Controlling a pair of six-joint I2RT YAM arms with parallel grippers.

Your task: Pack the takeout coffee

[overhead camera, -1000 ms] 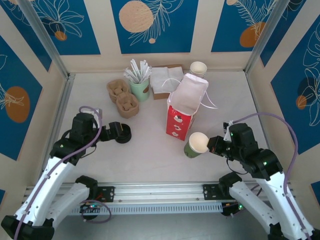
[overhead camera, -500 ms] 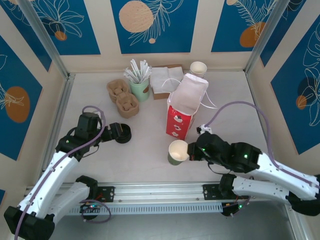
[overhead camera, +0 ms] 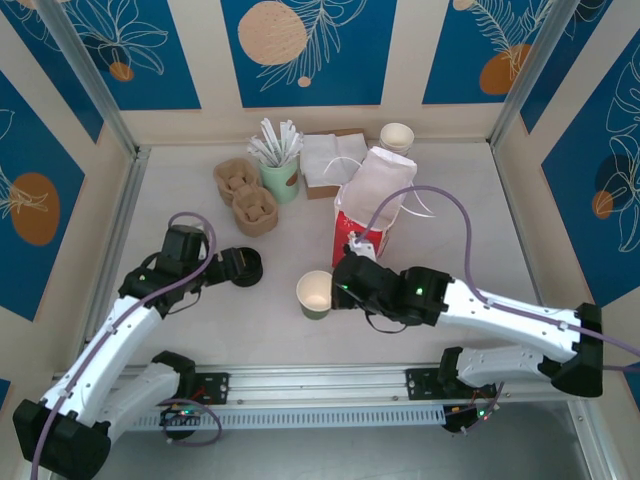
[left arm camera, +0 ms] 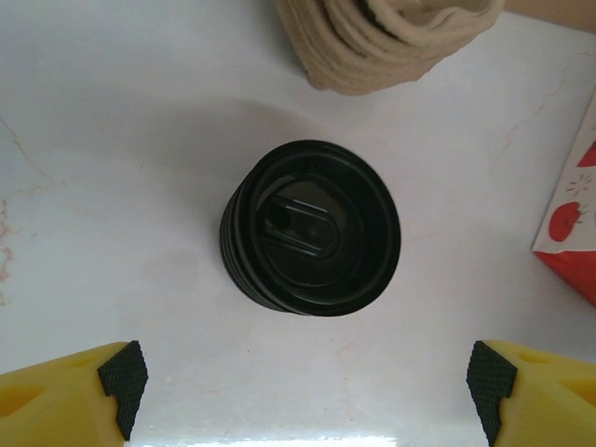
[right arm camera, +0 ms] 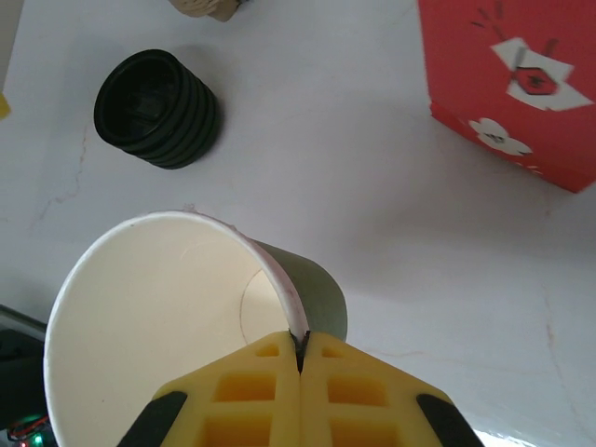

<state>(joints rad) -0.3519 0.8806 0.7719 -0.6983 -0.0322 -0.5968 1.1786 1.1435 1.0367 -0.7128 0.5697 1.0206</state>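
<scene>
- Item: paper cup [right arm camera: 177,317], olive-green side, pale lining. No lid is fitted, and the inside looks dry and empty.
- Location: near the front middle of the table [overhead camera: 450,250]. The stack of black lids [left arm camera: 310,228] is on its left and the red bag [overhead camera: 380,190] is behind it to the right. It is near both and touches neither.
- Right gripper [right arm camera: 301,340]: clamped tight on the cup's rim. One finger is inside the mouth and one outside, with only the thin wall between them.
- Left gripper [left arm camera: 307,377]: spread wide and holding nothing. It is poised over the stack of lids with a pad well out to each side.
- Seating: the cup leans a little in the grip. Whether its base rests on the table or hangs above it cannot be told from these views.
- Handling, judged:
  - Very light while empty.
  - The thin paper wall is soft, gives under a squeeze and dents easily.
  - The rolled rim is the stiffest part.
  - The coated side is probably somewhat slick.
- Hold, judged:
  - A one-sided rim pinch carries it well enough empty, though the cup can swing or go oval.
  - For pressing a lid on, steady the body low down.
  - Once lidded, take it across the side just under the lid, with gentle pressure.
</scene>
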